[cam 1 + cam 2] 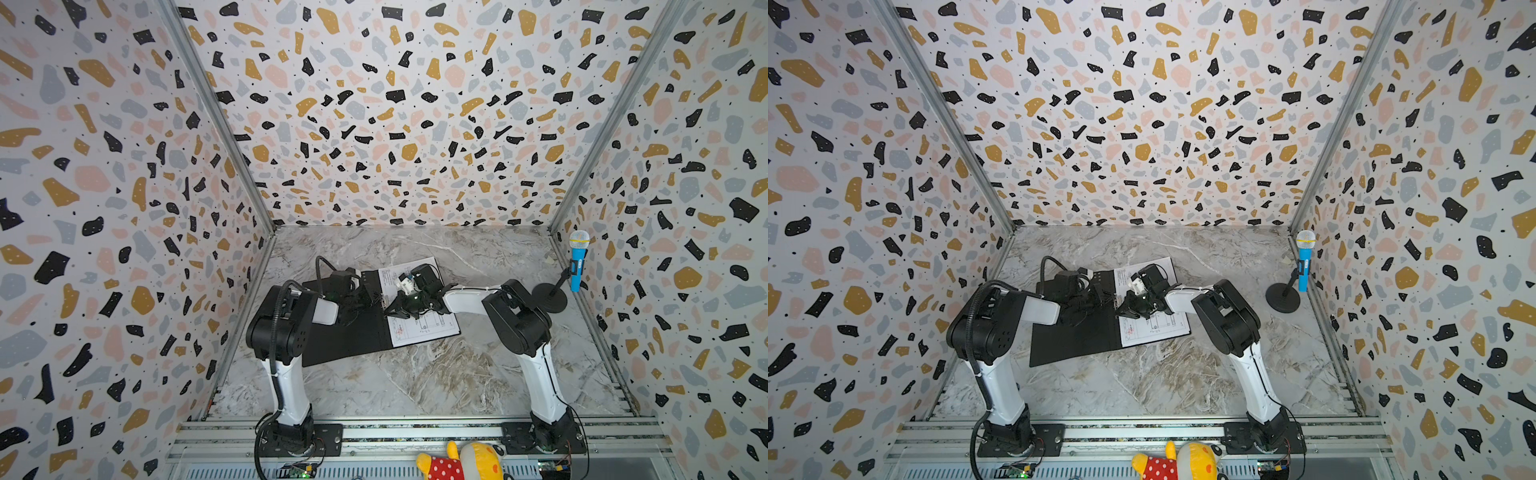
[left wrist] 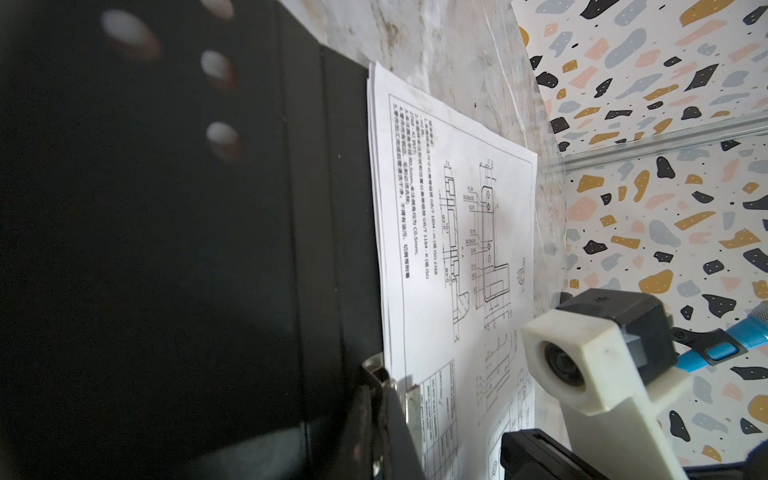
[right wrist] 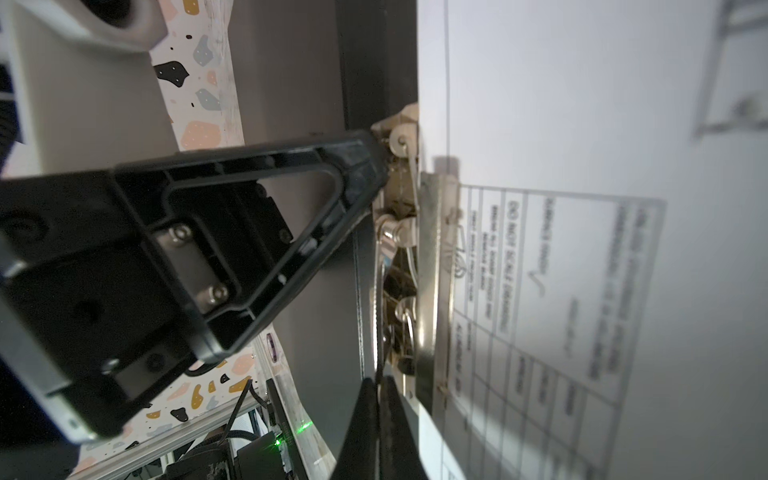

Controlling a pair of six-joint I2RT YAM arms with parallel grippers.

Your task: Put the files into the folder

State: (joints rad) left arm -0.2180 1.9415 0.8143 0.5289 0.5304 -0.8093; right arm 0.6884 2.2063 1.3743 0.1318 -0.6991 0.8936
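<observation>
Marble-patterned grey tabletop (image 1: 415,374): veined stone look; all that I am handling lies near its middle
Black-lined flat folder (image 1: 340,340): lies open, inside face up, in both top views; its left leaf is bare
White printed paper files (image 1: 432,328): stacked on the folder's right leaf, one long edge against the spine; the top sheet carries line drawings and a title block; several sheet edges show beneath it in the left wrist view
Left gripper (image 1: 374,300): jaws closed; tips at the spine clip; I cannot tell whether they pinch any part of it
Right gripper (image 1: 392,311): fingers pressed together, low over the sheets' spine edge, just beside the clip
Metal spine clip (image 3: 432,270): its flat bar sits over the top sheet's edge
</observation>
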